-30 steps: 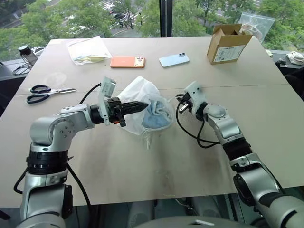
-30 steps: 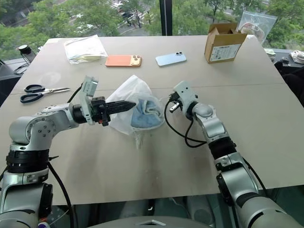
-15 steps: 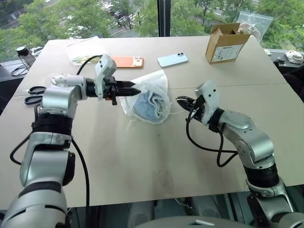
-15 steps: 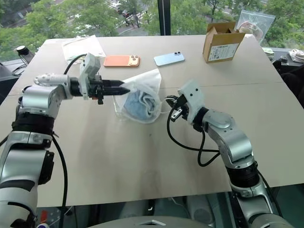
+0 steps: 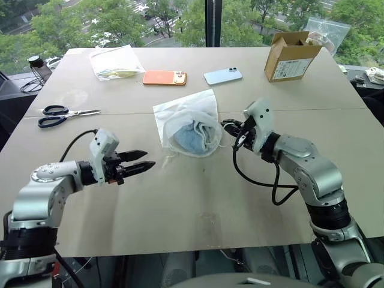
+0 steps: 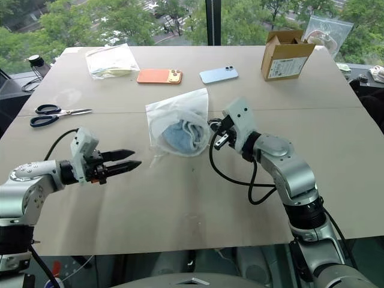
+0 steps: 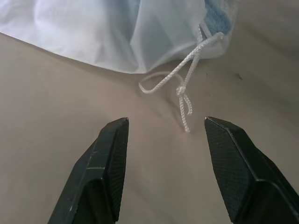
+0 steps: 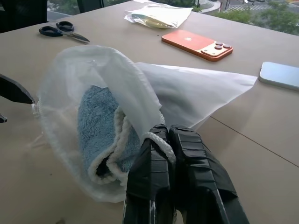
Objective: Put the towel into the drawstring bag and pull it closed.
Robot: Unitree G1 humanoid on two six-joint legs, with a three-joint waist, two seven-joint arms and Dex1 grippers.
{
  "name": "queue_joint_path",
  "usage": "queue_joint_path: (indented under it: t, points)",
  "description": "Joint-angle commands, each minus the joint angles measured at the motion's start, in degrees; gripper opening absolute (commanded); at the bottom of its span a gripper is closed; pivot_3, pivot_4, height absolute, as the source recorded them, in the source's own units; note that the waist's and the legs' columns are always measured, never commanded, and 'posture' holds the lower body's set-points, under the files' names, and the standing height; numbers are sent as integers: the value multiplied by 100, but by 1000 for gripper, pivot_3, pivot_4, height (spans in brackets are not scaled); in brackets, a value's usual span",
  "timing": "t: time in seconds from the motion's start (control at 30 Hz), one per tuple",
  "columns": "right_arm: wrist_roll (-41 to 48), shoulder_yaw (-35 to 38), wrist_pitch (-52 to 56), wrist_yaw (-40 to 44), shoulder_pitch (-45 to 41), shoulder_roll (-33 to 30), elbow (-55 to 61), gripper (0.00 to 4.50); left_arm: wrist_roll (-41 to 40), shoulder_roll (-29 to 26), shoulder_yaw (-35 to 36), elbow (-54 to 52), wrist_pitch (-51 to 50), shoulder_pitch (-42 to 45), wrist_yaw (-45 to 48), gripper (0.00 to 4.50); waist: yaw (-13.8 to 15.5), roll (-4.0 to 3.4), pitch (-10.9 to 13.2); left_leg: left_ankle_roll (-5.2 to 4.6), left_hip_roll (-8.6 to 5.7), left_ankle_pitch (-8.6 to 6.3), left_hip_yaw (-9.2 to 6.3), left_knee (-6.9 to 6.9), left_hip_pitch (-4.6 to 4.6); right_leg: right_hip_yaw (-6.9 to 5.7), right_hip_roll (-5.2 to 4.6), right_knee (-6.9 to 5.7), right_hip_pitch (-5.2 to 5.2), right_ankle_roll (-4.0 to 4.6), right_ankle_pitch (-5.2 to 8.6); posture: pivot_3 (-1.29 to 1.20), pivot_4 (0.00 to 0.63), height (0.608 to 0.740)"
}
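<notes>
Towel [image 5: 195, 137] sits inside the bag [image 5: 186, 111], mid-frame; right gripper [image 8: 169, 140] pinches its cord [image 8: 159, 139]; left gripper [image 5: 142, 160], lower left, fingers apart.

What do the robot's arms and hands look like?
Both arms are shiny silver with black bands at the joints. A white camera box sits on each wrist, with a looping black cable. The left hand and right hand each have two black, textured fingers.

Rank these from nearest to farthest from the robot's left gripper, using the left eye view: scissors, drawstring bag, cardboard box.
Measured from the left gripper:
1. Drawstring bag, just ahead, toward table centre.
2. Scissors, farther off, by the table's left edge.
3. Cardboard box, at the far right corner.
</notes>
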State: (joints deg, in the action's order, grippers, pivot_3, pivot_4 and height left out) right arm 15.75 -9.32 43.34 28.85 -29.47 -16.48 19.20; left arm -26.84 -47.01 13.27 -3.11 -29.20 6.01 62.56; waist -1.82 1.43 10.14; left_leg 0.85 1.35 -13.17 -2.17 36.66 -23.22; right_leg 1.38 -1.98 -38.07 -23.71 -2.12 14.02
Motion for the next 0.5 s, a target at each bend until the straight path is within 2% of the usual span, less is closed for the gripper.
queue_joint_path:
  t: [0.03,0.3,0.4,0.43,0.47,0.5]
  points:
    - [3,44,-146,31,-119,-57,103,0,429,411,-185,-108,763,90,-529,2615,12,-1,0,0,-1,0,0,-1,1,0,0,-1,0,0,0,0,150,740]
    - [-13,34,-82,-31,-79,-139,218,0,782,1171,-585,352,1120,553,-1175,2615,-17,5,-3,0,-1,0,2,3,1,4,2,-4,1,0,-1,0,150,740]
    - [-9,59,-46,-86,-37,-170,288,0,924,1320,-700,436,1316,579,-1299,2056,-34,5,-3,0,-1,0,1,3,2,3,2,-5,1,0,-1,0,150,740]
    - [-5,86,-37,-113,-24,-172,308,0,932,1394,-695,438,1379,576,-1379,1372,-39,5,-3,0,-1,0,2,3,3,4,2,-6,1,0,-1,0,150,740]
    - [0,107,-29,-137,-18,-172,321,0,937,1448,-682,446,1426,578,-1447,1221,-35,5,-3,0,-1,0,0,3,1,3,2,-6,1,0,-1,0,150,740]
    - [8,134,-25,-158,-13,-173,330,0,927,1503,-658,456,1525,586,-1481,865,-32,5,-3,0,-1,0,0,3,2,3,2,-6,1,0,-1,0,150,740]
